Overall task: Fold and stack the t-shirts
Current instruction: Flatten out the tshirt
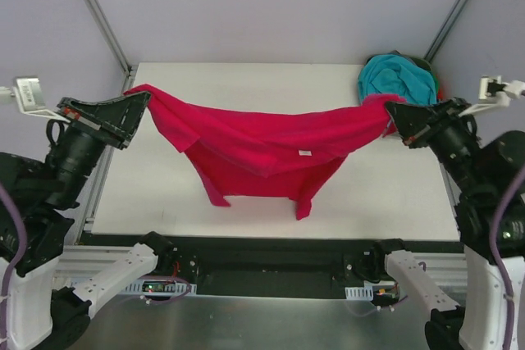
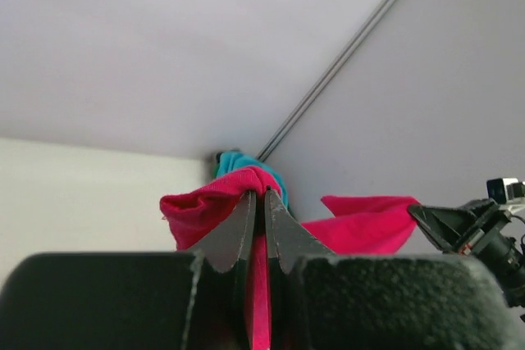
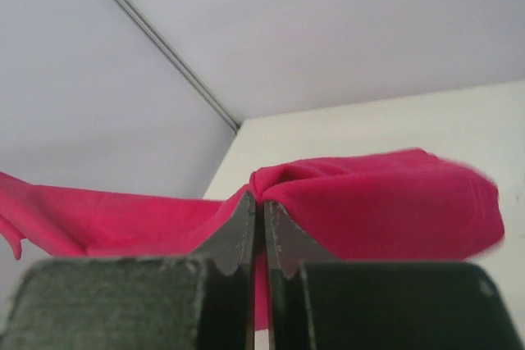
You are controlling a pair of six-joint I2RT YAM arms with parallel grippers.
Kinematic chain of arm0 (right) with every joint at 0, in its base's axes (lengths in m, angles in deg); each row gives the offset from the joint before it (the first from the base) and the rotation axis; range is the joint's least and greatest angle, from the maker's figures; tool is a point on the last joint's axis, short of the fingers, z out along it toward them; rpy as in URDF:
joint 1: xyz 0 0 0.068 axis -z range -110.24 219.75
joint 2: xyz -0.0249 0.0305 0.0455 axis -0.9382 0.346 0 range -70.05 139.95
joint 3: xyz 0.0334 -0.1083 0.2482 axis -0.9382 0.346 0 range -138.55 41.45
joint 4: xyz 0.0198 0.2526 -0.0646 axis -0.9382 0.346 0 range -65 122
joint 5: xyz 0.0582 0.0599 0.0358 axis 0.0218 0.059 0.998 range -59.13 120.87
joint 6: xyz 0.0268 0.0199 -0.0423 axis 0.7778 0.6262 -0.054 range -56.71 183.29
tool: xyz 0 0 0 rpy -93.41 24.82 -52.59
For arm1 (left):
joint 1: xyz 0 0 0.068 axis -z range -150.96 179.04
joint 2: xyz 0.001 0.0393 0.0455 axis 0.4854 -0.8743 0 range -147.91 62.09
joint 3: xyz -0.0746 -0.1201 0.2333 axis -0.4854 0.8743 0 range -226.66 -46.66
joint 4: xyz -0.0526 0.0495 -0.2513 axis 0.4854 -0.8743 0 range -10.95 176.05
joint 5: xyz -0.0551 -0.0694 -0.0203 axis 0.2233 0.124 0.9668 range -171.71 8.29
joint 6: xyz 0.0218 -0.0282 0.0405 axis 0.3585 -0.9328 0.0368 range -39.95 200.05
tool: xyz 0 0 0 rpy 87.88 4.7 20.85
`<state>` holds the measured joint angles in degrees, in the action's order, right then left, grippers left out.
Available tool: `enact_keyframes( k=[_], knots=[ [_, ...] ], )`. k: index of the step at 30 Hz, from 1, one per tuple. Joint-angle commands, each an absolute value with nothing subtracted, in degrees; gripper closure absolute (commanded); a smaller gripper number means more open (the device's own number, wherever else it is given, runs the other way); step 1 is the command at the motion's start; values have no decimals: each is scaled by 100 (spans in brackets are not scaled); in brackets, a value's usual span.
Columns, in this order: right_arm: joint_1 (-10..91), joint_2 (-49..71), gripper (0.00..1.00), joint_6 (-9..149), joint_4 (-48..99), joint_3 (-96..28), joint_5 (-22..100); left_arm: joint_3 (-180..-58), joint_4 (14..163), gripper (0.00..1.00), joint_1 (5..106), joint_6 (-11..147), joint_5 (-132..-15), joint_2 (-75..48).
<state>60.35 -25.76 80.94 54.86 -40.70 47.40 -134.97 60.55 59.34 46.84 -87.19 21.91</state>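
- Left gripper (image 1: 144, 101) and right gripper (image 1: 390, 114) each pinch one end of the crimson t-shirt (image 1: 262, 153), its soft cloth sagging between them over the white table (image 1: 246, 79).
- The teal t-shirt (image 1: 397, 79) lies crumpled at the table's far right corner.

Soft matt red cloth t-shirt (image 1: 262, 149), smooth matt white table (image 1: 394, 194)

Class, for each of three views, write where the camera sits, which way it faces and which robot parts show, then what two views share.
Top external: above and behind, looking down on the table; left arm, right arm show.
Left wrist: on its arm, facing rightward past the left gripper.
Right wrist: mirrored, facing leftward past the right gripper.
Both wrist views share the red t-shirt.
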Motion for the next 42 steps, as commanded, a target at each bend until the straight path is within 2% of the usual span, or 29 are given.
enact_keyframes(
  k=[1, 5, 10, 17, 20, 24, 28, 31, 33, 35, 37, 42],
  knots=[
    [6017, -2567, 99, 7841, 6094, -5230, 4405, -14297, 6328, 100, 5918, 5078, -8444, 1824],
    [6017, -2348, 99, 7701, 6305, -6066, 4247, -14833, 6337, 100, 5918, 5315, -8628, 1543],
    [6009, -1935, 99, 7586, 6472, -6454, 3948, -15405, 6329, 98, 5918, 5684, -8681, 841],
    [6017, -943, 99, 7358, 6131, -6279, 3457, -15519, 6337, 100, 5848, 6203, -10165, -442],
    [6017, -241, 99, 7305, 5823, -6383, 3246, -16151, 6320, 100, 5253, 6503, -9773, -1259],
    [6026, 823, 99, 7191, 5656, -7312, 3376, -17310, 6302, 100, 4250, 6178, -8831, -2156],
    [6026, 1729, 99, 7287, 5725, -8727, 3587, -18401, 6311, 100, 4011, 6370, -8471, -2764],
    [6026, 2012, 99, 7287, 5883, -9380, 3623, -18850, 6346, 100, 4011, 6642, -8680, -2817],
    [6026, 1829, 99, 7305, 5787, -9015, 3631, -18720, 6364, 100, 4002, 6783, -8961, -2590],
    [6026, 1443, 99, 7287, 5533, -8156, 3684, -18186, 6398, 100, 4002, 6836, -9155, -2213],
    [6026, 837, 99, 7296, 5313, -6804, 3675, -17108, 6399, 100, 4002, 6819, -9357, -1607],
    [6026, -8, 99, 7339, 5373, -4517, 3641, -13366, 6373, 98, 4002, 5891, -10112, 325]
  ],
)
